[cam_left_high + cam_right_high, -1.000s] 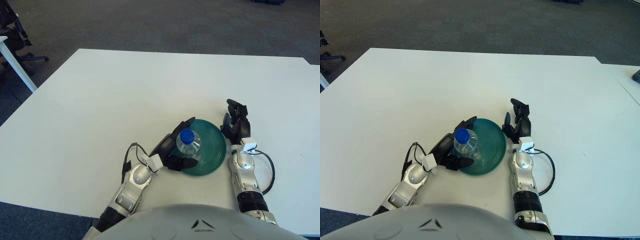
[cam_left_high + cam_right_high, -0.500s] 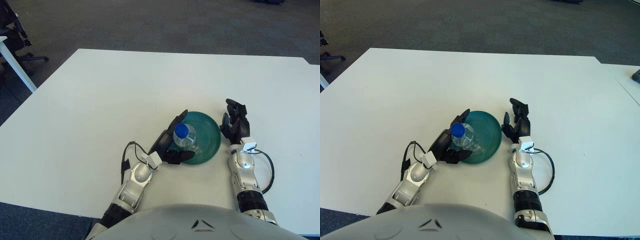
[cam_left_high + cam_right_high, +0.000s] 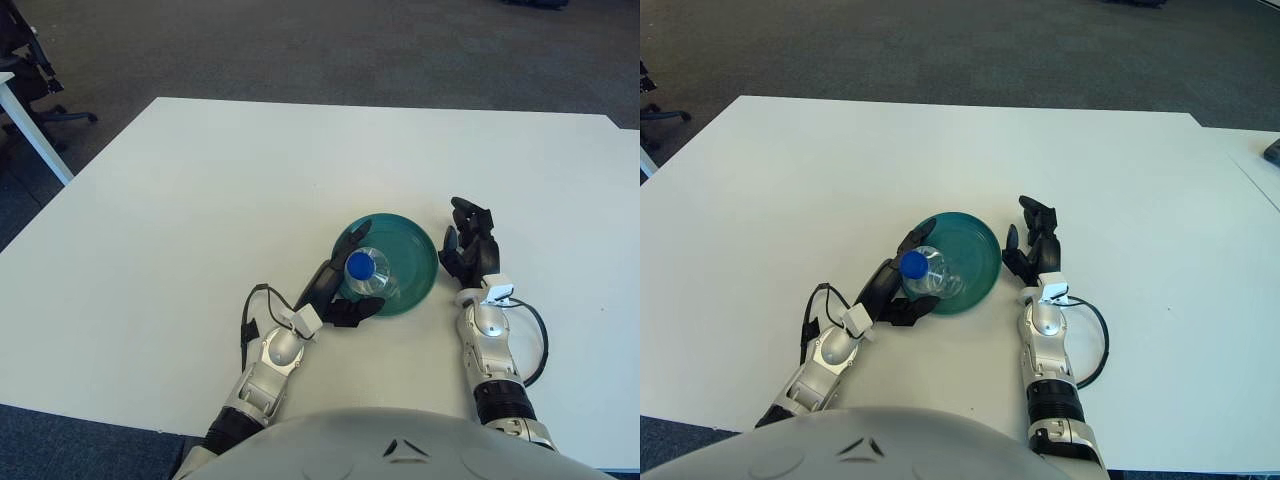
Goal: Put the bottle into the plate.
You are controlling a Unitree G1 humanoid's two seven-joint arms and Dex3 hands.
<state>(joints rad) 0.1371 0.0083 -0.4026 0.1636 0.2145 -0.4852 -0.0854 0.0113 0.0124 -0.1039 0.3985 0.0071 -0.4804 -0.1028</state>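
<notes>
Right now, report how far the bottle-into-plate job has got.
Done: the bottle is beside the open left hand and stands over the near left part of the green plate.
In hand: nothing, the left hand's fingers are spread open beside the bottle.
Left: pulling the hand clear.
The right hand shows idle beside the plate's right rim.
</notes>
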